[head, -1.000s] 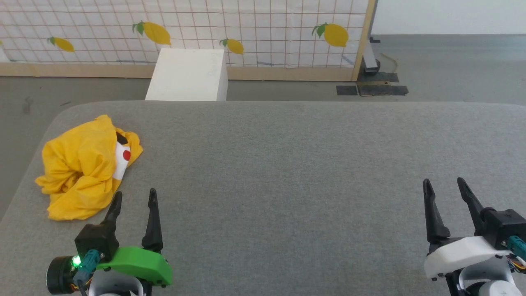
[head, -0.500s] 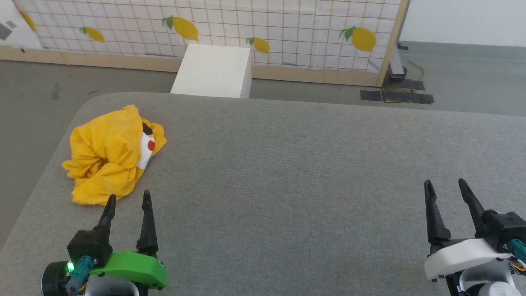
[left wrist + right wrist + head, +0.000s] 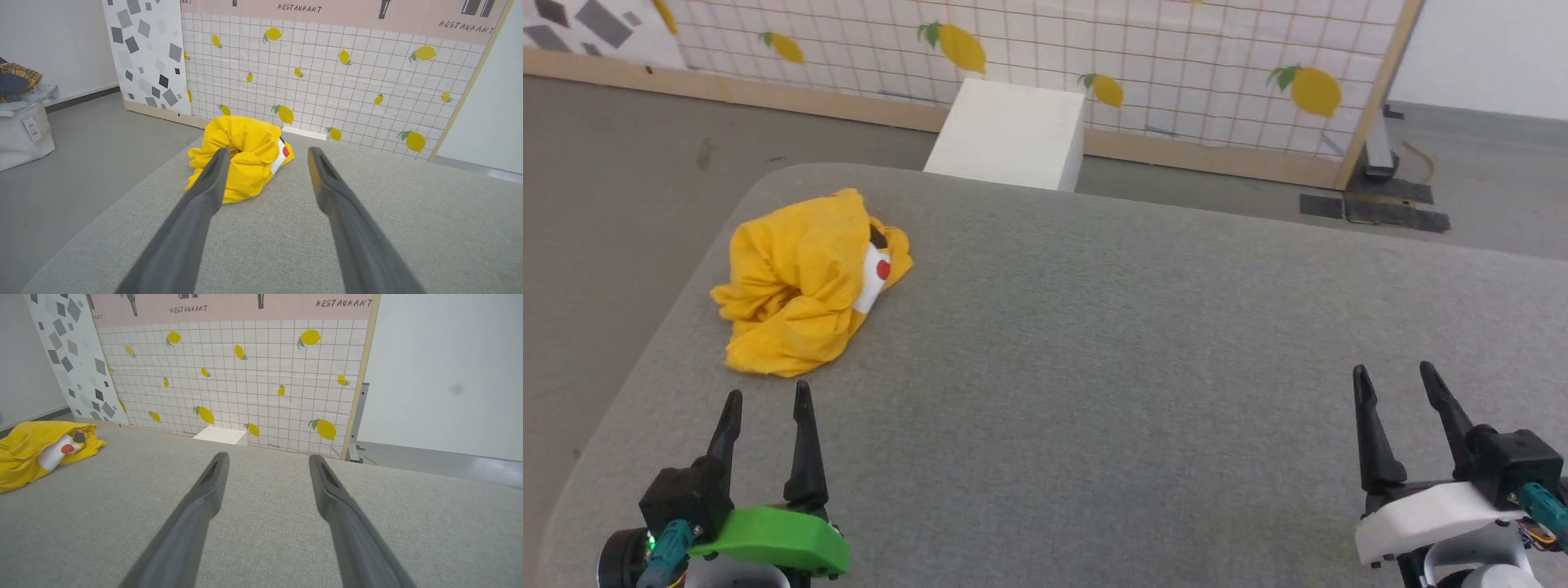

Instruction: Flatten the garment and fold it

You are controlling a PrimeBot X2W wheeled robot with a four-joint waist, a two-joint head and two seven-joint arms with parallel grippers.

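The yellow T-shirt (image 3: 800,286) lies crumpled in a heap near the far left corner of the grey padded table (image 3: 1111,343), a bit of its white print with a red dot facing right. My left gripper (image 3: 768,394) is open at the lower left, just short of the heap, fingers pointing at it. In the left wrist view the shirt (image 3: 241,157) sits ahead between and behind the open fingers (image 3: 212,179). My right gripper (image 3: 1395,372) is open at the lower right, far from the shirt. The right wrist view has the shirt (image 3: 36,451) at its left edge.
A white box (image 3: 1009,135) stands on the floor behind the table's far edge. A lemon-print tiled partition (image 3: 1094,57) with a wooden frame runs behind it. The table's left edge drops to grey floor. A white laundry bag with clothes (image 3: 20,118) stands off to the left.
The head camera has turned left, so the whole scene has shifted right and the shirt appears nearer the middle. The left gripper sits lower in view; both grippers stay open.
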